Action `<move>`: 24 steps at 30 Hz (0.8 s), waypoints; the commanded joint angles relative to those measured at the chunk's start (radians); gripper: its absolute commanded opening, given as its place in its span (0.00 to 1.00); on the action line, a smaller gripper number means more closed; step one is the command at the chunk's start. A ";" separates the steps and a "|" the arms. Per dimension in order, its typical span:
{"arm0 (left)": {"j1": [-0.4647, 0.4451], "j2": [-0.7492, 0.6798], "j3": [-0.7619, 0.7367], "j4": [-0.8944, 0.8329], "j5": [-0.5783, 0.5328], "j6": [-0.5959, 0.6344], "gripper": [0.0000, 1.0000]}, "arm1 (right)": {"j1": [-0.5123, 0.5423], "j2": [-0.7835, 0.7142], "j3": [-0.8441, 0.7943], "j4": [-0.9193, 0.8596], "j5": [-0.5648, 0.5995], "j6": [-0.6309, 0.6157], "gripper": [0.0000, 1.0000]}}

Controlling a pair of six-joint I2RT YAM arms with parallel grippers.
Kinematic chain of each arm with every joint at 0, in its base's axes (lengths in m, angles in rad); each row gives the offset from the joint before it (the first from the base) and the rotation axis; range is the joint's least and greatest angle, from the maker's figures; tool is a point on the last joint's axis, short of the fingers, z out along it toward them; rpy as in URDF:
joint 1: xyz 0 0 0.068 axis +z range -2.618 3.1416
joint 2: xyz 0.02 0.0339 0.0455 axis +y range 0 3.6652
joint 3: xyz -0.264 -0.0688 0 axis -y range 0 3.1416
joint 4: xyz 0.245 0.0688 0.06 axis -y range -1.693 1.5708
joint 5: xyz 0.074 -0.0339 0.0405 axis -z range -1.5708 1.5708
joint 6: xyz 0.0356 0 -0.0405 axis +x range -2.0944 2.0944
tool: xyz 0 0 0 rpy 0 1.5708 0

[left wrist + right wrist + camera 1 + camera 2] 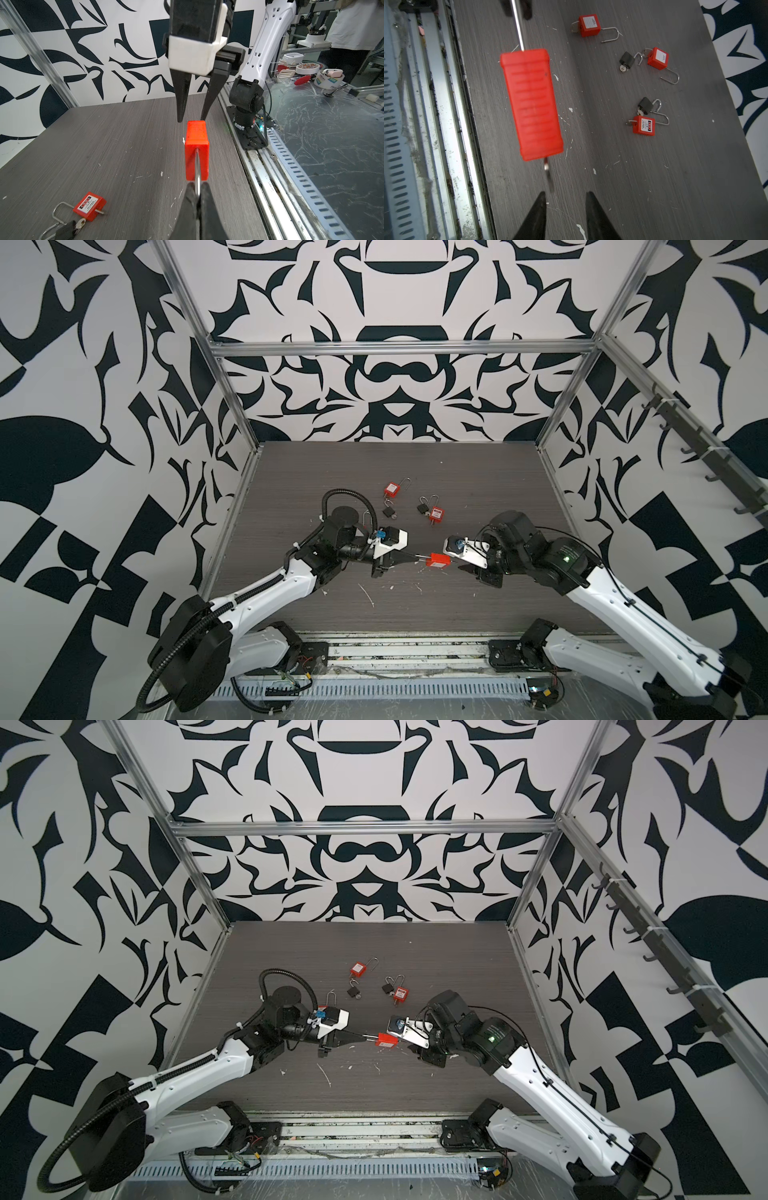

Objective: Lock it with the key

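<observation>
The left gripper (198,188) is clamped on the shackle (197,166) of the red padlock (196,153), which hangs in the air straight out beyond its fingertips. The right gripper (565,194) stands spread and empty, with the key (548,176) just ahead of it, nearer one finger. Closing from here could knock the key aside rather than pinch it, and a turn might spin the lock around that thin shackle. There are four red padlocks: this one and three others (589,25) (657,58) (643,125) on the table (654,187) beyond both grippers, plus two small black pieces (626,59) (645,105), keys or little locks, I cannot tell.
</observation>
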 commanded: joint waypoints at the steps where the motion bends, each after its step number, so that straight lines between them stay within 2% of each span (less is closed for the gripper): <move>1: -0.017 0.005 0.038 -0.004 0.000 0.016 0.00 | -0.001 0.032 0.054 0.016 -0.117 -0.005 0.35; 5: -0.026 0.009 0.038 -0.004 -0.014 0.019 0.00 | 0.000 0.032 0.053 0.027 -0.130 -0.008 0.32; 14: -0.031 0.000 0.047 -0.041 -0.044 0.048 0.00 | 0.001 0.016 0.019 0.017 -0.113 -0.050 0.00; 19: -0.023 -0.033 0.047 -0.106 -0.087 0.080 0.00 | 0.000 -0.005 -0.016 0.008 -0.094 -0.074 0.00; 24: 0.016 -0.064 0.020 -0.115 -0.079 0.077 0.00 | -0.033 -0.032 -0.071 0.019 -0.100 -0.083 0.00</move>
